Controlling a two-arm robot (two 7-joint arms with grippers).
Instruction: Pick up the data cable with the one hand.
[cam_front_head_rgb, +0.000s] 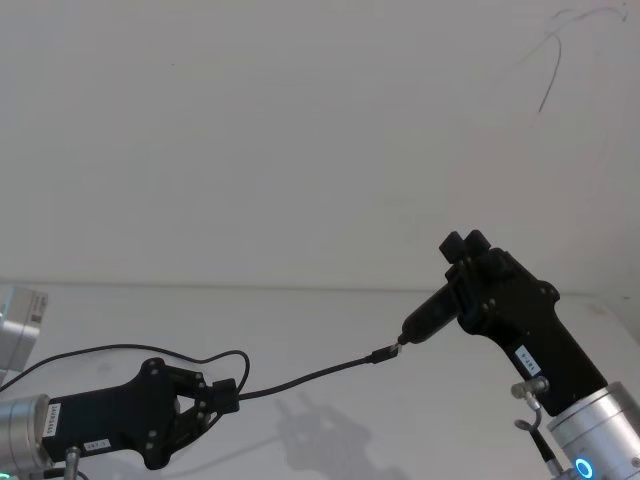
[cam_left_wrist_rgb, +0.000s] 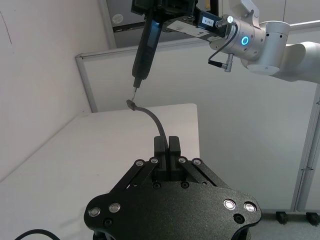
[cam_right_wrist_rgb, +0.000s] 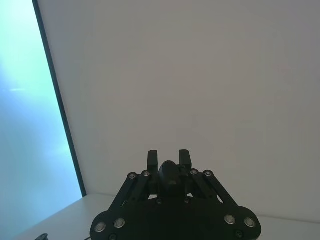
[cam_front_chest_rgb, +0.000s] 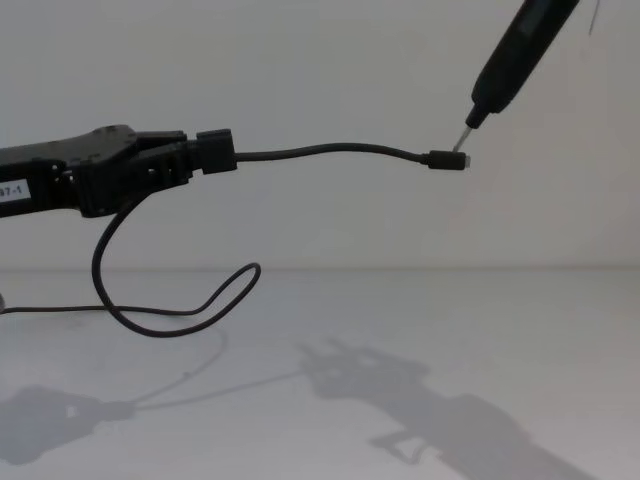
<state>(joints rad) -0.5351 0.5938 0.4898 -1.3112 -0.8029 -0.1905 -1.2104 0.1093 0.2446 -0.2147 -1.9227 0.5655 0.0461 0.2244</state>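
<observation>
Table (cam_front_chest_rgb: 420, 340): a white surface is seen across the lower half of the chest view; shadows of the arms are cast on it.

Right gripper (cam_front_head_rgb: 405, 338): it is seen at right of centre in the head view. A slim black tool (cam_front_chest_rgb: 515, 60) with a thin metal tip is clamped between its fingers, and the tip is held just beside the cable's plug. Whether tip and plug touch cannot be told.

Left gripper (cam_front_chest_rgb: 215, 152): it enters from the left edge of the chest view, held above the table. Its fingers (cam_left_wrist_rgb: 167, 150) are pressed together on the data cable.

Data cable (cam_front_chest_rgb: 330, 150): it is held off the table. From the grip a short length runs right in mid-air to the plug (cam_front_chest_rgb: 447, 159), near the upper right of the chest view. The remainder hangs behind the grip and loops above the table at lower left.

Task state: the pick-up is judged done, the cable being gripped and raised.

Risk, slip: the cord is thin and could be drawn through the fingers if the trailing loop snags during motion.

Risk, deflection: the free end is flexible, so the plug would swing away if it is pushed by the tool tip.
</observation>
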